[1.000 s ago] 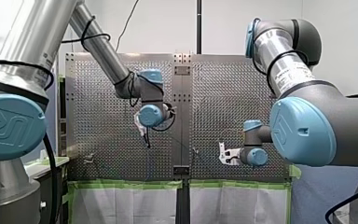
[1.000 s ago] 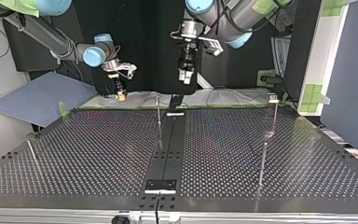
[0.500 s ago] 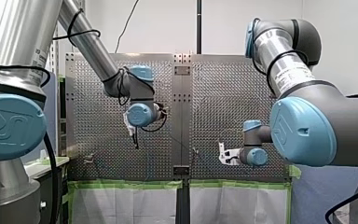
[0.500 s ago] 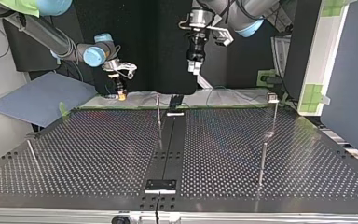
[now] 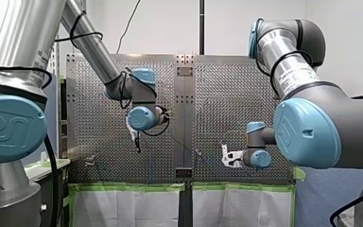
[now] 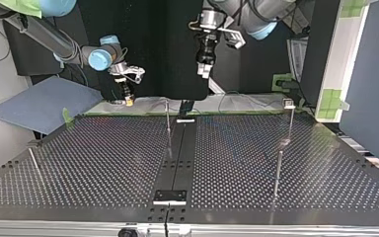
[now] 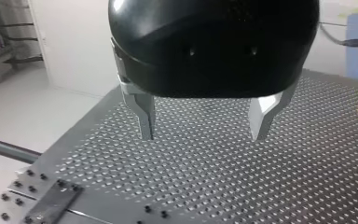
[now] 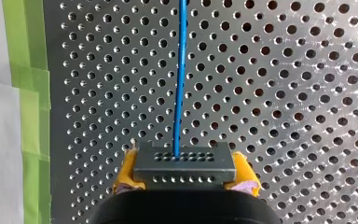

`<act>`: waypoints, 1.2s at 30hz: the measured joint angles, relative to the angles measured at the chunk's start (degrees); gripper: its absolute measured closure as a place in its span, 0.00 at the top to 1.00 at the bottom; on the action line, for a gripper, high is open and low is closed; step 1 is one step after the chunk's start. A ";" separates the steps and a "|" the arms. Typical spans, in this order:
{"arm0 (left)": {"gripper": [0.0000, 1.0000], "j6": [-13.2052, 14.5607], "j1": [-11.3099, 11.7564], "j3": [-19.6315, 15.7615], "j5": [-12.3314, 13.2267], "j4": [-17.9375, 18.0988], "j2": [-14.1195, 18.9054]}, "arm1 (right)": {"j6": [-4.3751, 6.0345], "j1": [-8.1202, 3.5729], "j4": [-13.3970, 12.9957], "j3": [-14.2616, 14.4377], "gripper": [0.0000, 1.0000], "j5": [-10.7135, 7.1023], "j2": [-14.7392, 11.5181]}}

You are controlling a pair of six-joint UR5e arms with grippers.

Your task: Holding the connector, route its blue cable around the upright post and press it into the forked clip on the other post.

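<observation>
In the right wrist view my right gripper point(image 8: 184, 179) is shut on a dark grey connector point(image 8: 184, 164), gripped between yellow pads point(image 8: 126, 170). A blue cable point(image 8: 181, 70) leaves the connector and runs along in front of the upright perforated board. In the top view that gripper point(image 6: 127, 98) hangs low at the board's far edge, left of a thin upright post point(image 6: 168, 121). A taller post with a small head point(image 6: 288, 103) stands at the far right. My left gripper point(image 7: 204, 126) is open and empty, in front of the board point(image 6: 205, 71).
A shorter post point(image 6: 278, 170) stands near the front right of the top view and a leaning one point(image 6: 33, 163) at the left. A black strip point(image 6: 177, 153) runs down the board's middle. Green tape point(image 8: 25, 93) lines the board's edge beside the connector.
My left arm has swung toward the front view's left and lifted its open gripper higher in the top view. My right arm and the connector have stayed still.
</observation>
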 joint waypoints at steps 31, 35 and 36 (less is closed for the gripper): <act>1.00 0.37 -1.17 0.34 -2.34 5.55 -5.29 | -0.60 -2.18 4.73 -1.16 0.00 6.17 -4.06; 1.00 0.37 -1.17 0.33 -2.08 5.68 -5.27 | 0.82 -2.33 4.78 -1.15 0.00 6.37 -5.91; 1.00 0.37 -1.19 0.34 -1.87 5.73 -5.27 | 1.11 -2.35 4.78 -1.15 0.00 6.39 -6.56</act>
